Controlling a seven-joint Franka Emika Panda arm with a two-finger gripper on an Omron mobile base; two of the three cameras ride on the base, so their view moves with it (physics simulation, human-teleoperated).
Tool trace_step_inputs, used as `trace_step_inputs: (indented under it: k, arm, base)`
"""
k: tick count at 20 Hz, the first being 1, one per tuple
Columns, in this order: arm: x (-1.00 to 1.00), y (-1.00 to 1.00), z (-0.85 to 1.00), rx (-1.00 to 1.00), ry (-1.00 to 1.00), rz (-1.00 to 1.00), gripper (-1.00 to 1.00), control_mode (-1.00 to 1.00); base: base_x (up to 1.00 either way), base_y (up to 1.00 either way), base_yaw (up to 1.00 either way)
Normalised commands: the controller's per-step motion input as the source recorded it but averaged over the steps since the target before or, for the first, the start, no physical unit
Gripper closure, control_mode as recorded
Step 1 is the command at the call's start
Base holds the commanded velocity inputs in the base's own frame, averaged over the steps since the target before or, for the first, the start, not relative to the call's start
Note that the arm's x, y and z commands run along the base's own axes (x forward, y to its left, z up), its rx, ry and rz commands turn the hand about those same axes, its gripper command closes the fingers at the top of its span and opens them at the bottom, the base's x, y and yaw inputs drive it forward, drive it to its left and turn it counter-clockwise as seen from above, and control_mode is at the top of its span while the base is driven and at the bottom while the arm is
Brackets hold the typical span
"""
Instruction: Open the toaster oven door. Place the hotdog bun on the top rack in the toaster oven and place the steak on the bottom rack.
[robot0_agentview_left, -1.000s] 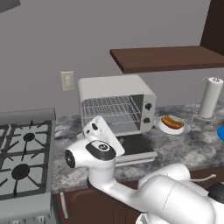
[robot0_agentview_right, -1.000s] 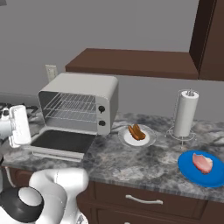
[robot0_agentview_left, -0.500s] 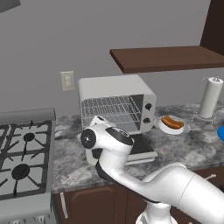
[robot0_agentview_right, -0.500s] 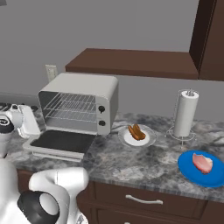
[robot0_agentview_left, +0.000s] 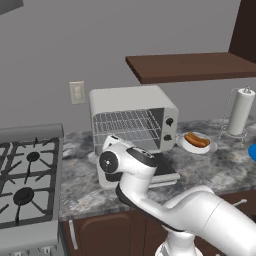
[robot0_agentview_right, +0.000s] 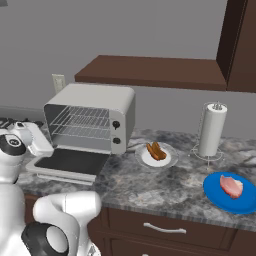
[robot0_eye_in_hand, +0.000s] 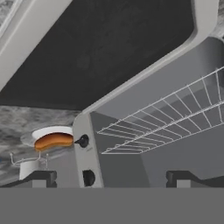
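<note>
Hanging over the lowered toaster oven door (robot0_agentview_right: 70, 161), the gripper (robot0_eye_in_hand: 111, 179) had its two fingertips (robot0_eye_in_hand: 39, 178) spread wide apart with nothing between them. The hand view looked across the dark glass of the door and into the toaster oven (robot0_agentview_left: 131, 117), where a single rack (robot0_eye_in_hand: 144, 139) ran as a wire grid, bare. The oven's two dark knobs (robot0_eye_in_hand: 82, 141) sat on the strip just beside the opening.

Compared with a second before, the arm had swung: in the left base view its wrist had moved from the near left of the oven to sit in front of the door's left half, and in the right base view the hand (robot0_agentview_right: 37, 140) had moved right and leaned in closer to the door's left edge. The door lay flat and open in both moments, and the fingers were equally wide.

On the granite counter (robot0_agentview_right: 165, 182) the hotdog bun (robot0_agentview_right: 156, 150) lay in its white dish (robot0_agentview_right: 156, 159) just right of the oven, unmoved. Farther right stood the paper towel roll (robot0_agentview_right: 210, 130), and near it the steak (robot0_agentview_right: 231, 185) rested on the blue plate (robot0_agentview_right: 220, 195), well apart from the oven. The stove (robot0_agentview_left: 25, 175) sat to the oven's left.
</note>
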Motion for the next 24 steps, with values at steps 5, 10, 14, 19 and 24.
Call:
trace_step_inputs:
  k: [5,10,14,19,24]
  arm:
    - [0.18,0.12,-0.18,0.00,0.00,0.01,-1.00,-1.00]
    - [0.20,0.17,-0.10,0.00,0.00,0.00,-1.00,-1.00]
    - [0.29,0.05,-0.10,-0.01,0.00,-0.01,-1.00,-1.00]
    - [0.23,0.03,-0.21,0.00,-0.01,0.00,-1.00,-1.00]
    - [0.30,0.04,-0.13,-0.01,-0.04,0.00,-1.00,-1.00]
  base:
    - [0.00,0.00,0.00]
    - [0.00,0.00,0.00]
    - [0.00,0.00,0.00]
    - [0.00,0.00,0.00]
    - [0.00,0.00,0.00]
